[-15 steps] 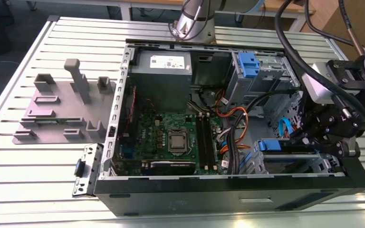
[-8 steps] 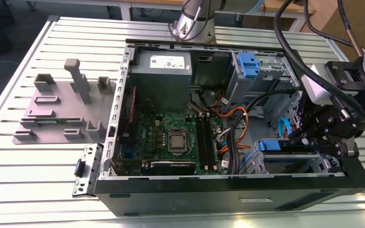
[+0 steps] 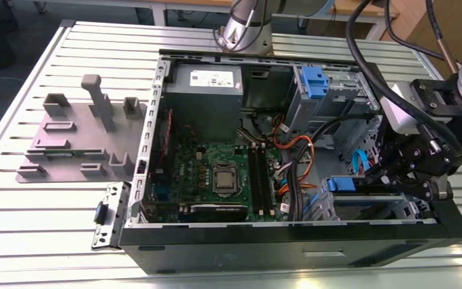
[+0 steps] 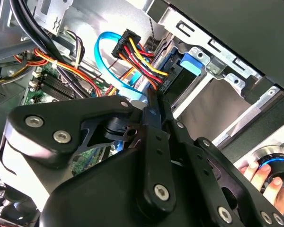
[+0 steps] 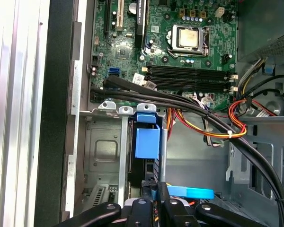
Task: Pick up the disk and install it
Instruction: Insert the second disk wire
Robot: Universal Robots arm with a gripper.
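The disk (image 5: 146,142) stands on edge in the metal drive cage (image 5: 99,156) at the case's front corner. Its blue bracket faces up, with a dark slab beneath it. It also shows in the exterior view as a blue tab (image 3: 340,183), and in the second wrist view (image 4: 196,64). My gripper (image 5: 155,185) hovers inside the case just behind the disk's rear end, its black fingers (image 4: 154,101) pressed together with nothing between them. I cannot tell whether the tips touch the disk. In the exterior view the gripper (image 3: 375,176) hangs at the right of the cage.
Bundled power wires (image 5: 236,125), a light-blue cable (image 4: 104,52) and thick black hoses (image 5: 180,101) crowd the bay. A second blue bracket (image 3: 314,78) sits in the upper bay. A grey stand (image 3: 79,135) is on the slatted table. A person's hand (image 4: 260,174) holds a blue-ringed knob.
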